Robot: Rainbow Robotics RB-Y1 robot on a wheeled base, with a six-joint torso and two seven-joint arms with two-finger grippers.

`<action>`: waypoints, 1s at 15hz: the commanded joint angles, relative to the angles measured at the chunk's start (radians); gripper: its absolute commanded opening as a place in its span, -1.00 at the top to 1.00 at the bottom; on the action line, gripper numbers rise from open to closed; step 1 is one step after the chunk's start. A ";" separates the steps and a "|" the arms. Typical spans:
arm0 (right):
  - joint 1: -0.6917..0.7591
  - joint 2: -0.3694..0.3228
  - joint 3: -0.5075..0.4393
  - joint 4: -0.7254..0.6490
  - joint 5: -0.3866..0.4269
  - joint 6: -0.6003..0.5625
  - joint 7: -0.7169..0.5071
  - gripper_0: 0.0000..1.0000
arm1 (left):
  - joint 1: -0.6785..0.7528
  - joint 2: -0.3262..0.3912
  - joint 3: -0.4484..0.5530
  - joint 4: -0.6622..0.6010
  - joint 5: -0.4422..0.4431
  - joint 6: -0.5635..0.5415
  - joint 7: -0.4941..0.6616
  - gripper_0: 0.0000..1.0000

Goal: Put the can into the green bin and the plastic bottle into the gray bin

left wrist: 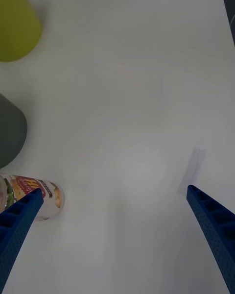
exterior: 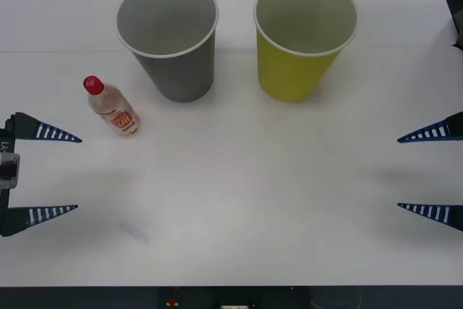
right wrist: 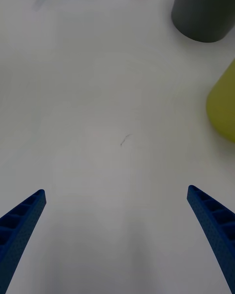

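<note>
The plastic bottle point(exterior: 112, 108) stands upright on the white table, left of the gray bin point(exterior: 177, 63), red cap pointing up. The green bin point(exterior: 296, 70) stands upright to the right of the gray one. Both bins look empty. The can is out of view. My left gripper point(exterior: 77, 173) hovers open at the left edge, just nearer than the bottle. My right gripper point(exterior: 398, 173) is open at the right edge. In the left wrist view the bottle point(left wrist: 24, 185) sits by one finger of the left gripper point(left wrist: 114, 190). The right gripper point(right wrist: 115, 190) holds nothing.
The white table point(exterior: 239, 200) stretches wide between the two grippers, and its front edge runs along the near side. A faint smudge point(exterior: 134, 231) marks the surface near the left gripper. A dark object point(exterior: 457, 34) shows at the far right edge.
</note>
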 commanded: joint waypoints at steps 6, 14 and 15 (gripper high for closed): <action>0.000 0.000 0.000 0.000 0.000 0.000 0.000 -1.00 | 0.033 -0.044 -0.006 0.013 0.008 0.015 0.001 -1.00; 0.000 0.000 0.000 0.000 0.000 0.000 0.000 -1.00 | 0.080 -0.056 -0.004 0.100 0.094 0.030 0.031 -1.00; 0.000 0.000 0.000 0.000 0.000 0.000 0.000 -1.00 | 0.083 -0.074 -0.006 0.117 0.113 0.028 0.034 -1.00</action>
